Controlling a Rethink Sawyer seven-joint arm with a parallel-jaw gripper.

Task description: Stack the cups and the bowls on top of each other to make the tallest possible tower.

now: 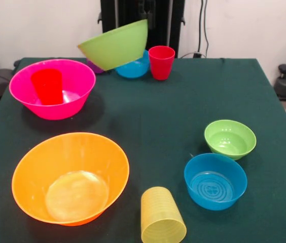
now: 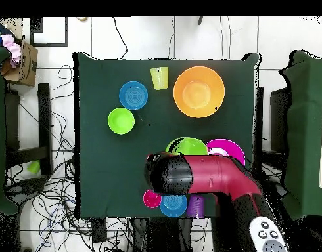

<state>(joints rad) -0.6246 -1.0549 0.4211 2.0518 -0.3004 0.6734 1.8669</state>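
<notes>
A medium lime green bowl (image 1: pixel 113 44) (image 2: pixel 186 146) hangs tilted in the air above the table's far side. My gripper (image 1: pixel 146 20) is shut on its raised right rim and is hard to pick out against the dark pedestal. Below and left of it stands the hot pink bowl (image 1: pixel 57 101) (image 2: pixel 230 149) with the bright red cup (image 1: pixel 47 86) upright inside. Behind the lifted bowl are a purple cup (image 1: pixel 95 67) (image 2: pixel 196 206), mostly hidden, a small blue bowl (image 1: pixel 134 69) (image 2: pixel 173 205) and a pinkish-red cup (image 1: pixel 161 62) (image 2: pixel 152 198). In the overhead view the red arm (image 2: pixel 216 177) covers the gripper.
The large orange bowl (image 1: pixel 71 172) (image 2: pixel 199 91) sits at the near left. A ribbed yellow cup (image 1: pixel 162 216) (image 2: pixel 160 77) lies on its side at the front edge. A second small blue bowl (image 1: pixel 215 180) (image 2: pixel 133 95) and a small lime green bowl (image 1: pixel 230 138) (image 2: pixel 121 121) stand at the near right.
</notes>
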